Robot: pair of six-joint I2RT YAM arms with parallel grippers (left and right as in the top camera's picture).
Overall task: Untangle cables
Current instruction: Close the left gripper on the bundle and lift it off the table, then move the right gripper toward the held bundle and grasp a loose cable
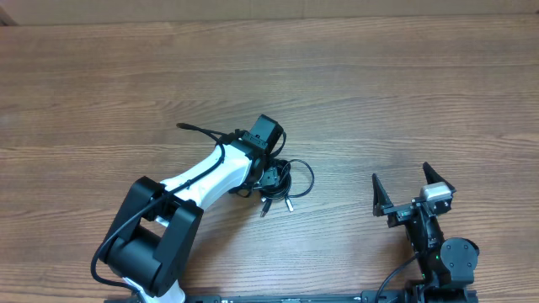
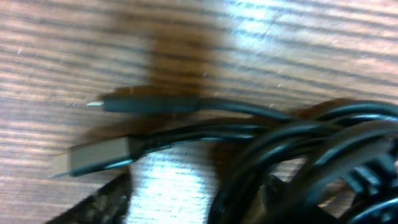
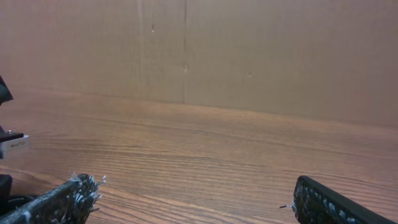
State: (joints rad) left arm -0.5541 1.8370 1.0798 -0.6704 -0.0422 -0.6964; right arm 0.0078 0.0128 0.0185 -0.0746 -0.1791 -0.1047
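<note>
Left claw (image 1: pixel 269 175) down among the cables (image 2: pixel 311 140), centre of the overhead view, on the desk (image 1: pixel 101 76); can't tell if gripping. Right claw (image 1: pixel 400 173) spread wide, empty, lower right. Danger: pinching several strands together, dragging the whole bundle, cinching the tangle tighter.

— Underneath?
— Brown wooden table (image 1: pixel 404 93), grain running sideways.
— Lying on it?
— Black cables (image 1: pixel 296 178), coiled in a small bundle near the middle, two plug ends (image 2: pixel 99 155) flat on the wood.
</note>
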